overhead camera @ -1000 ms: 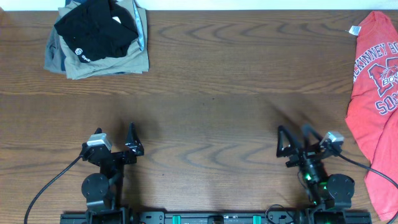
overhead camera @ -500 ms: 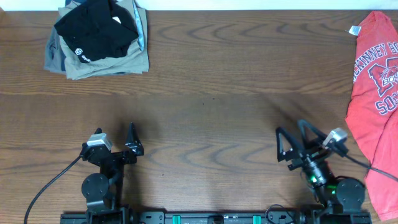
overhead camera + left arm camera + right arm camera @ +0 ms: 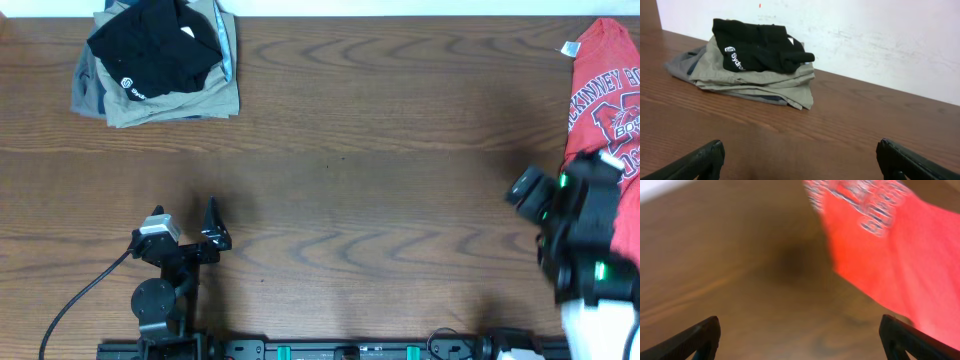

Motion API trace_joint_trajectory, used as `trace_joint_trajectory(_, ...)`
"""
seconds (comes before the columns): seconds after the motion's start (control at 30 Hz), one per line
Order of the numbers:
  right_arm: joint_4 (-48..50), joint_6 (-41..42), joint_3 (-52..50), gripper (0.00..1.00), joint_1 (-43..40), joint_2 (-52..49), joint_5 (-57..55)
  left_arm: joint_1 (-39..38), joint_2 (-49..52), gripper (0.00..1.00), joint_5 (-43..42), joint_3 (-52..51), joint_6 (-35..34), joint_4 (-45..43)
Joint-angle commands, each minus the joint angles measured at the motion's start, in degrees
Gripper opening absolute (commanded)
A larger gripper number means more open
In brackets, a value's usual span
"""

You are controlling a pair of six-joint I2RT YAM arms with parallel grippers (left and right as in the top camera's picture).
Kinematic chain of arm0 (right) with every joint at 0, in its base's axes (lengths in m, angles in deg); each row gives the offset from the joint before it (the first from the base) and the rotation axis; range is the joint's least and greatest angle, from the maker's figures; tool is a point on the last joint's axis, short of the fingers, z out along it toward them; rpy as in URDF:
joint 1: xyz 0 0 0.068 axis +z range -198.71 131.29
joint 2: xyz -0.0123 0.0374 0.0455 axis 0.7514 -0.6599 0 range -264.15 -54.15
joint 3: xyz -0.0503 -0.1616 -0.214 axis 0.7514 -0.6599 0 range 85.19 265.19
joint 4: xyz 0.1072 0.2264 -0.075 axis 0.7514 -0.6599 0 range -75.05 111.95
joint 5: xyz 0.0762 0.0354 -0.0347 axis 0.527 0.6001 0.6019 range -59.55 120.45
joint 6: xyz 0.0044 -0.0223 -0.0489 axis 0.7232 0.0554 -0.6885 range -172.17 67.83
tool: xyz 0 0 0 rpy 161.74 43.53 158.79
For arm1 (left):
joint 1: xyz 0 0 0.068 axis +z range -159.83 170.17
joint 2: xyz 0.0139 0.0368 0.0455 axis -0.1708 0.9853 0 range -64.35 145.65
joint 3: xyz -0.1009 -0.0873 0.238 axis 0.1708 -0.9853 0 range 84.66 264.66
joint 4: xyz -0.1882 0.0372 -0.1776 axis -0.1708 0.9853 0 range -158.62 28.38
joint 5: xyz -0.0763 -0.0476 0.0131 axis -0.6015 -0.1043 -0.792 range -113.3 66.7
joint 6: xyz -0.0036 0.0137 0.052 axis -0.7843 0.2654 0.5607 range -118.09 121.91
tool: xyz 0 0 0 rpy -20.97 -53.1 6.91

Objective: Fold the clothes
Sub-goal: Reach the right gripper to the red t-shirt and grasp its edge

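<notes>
Red-orange T-shirt [image 3: 600, 80] lies unfolded along the right edge of the overhead frame, running from the upper right corner downward and partly out of view, with its white neck tag [image 3: 570, 48] at the top. You have the right gripper [image 3: 800, 340] with its fingers spread wide and nothing between them; its wrist view shows the shirt [image 3: 880, 265] blurred at upper right, above bare table [image 3: 340, 150]. The left gripper [image 3: 800, 160] is likewise spread and empty at lower left of the overhead frame, well apart from the shirt and facing the black garment [image 3: 757, 45] stacked on the khaki-grey garment [image 3: 765, 80]. Expect the shirt to be light, soft and limp: it should drape and bunch rather than keep shape. Pinch it at a seam or hem on the near left edge, not mid-panel.
</notes>
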Motion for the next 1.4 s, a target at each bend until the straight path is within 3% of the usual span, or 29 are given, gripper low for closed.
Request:
trace_joint_trajectory(0.0,-1.5,3.3,3.5,0.99,-5.7,-9.9,-5.8,0.3,-0.4,0.98,0.2,-1.6,-0.3,0.8)
trace_joint_trajectory(0.17,-1.1,3.3,4.7,0.99,-14.6,-22.1,0.1,0.3,-0.4,0.98,0.2,-1.6,-0.3,0.8)
trace_joint_trajectory(0.43,2.4,-0.3,4.7,0.99,-22.2,-31.5,6.8,0.3,-0.4,0.98,0.2,-1.6,-0.3,0.8)
trace_joint_trajectory(0.57,7.8,-4.8,4.7,0.97,-22.9,-34.4,11.2,0.3,-0.4,0.98,0.2,-1.6,-0.3,0.8)
trace_joint_trajectory(0.73,14.5,-4.9,4.7,0.85,-23.0,-38.6,11.1,0.3,-0.4,0.98,0.2,-1.6,-0.3,0.8)
trace_joint_trajectory(0.83,17.4,-4.9,4.7,0.84,-23.0,-41.4,11.1,0.3,-0.4,0.98,0.2,-1.6,-0.3,0.8)
trace_joint_trajectory(0.93,19.7,-4.9,4.7,0.84,-23.0,-43.7,11.1,0.3,-0.4,0.98,0.2,-1.6,-0.3,0.8)
trace_joint_trajectory(1.13,22.9,-5.1,4.7,0.75,-23.0,-46.4,11.1,0.3,-0.4,0.98,0.2,-1.6,-0.3,0.8)
trace_joint_trajectory(1.23,24.4,-6.0,4.7,0.65,-23.0,-47.9,10.8,0.3,-0.4,0.98,0.2,-1.6,-0.3,0.8)
trace_joint_trajectory(1.37,25.4,-6.0,4.7,0.64,-23.0,-50.1,10.3,0.3,-0.4,0.98,0.2,-1.6,-0.3,0.8)
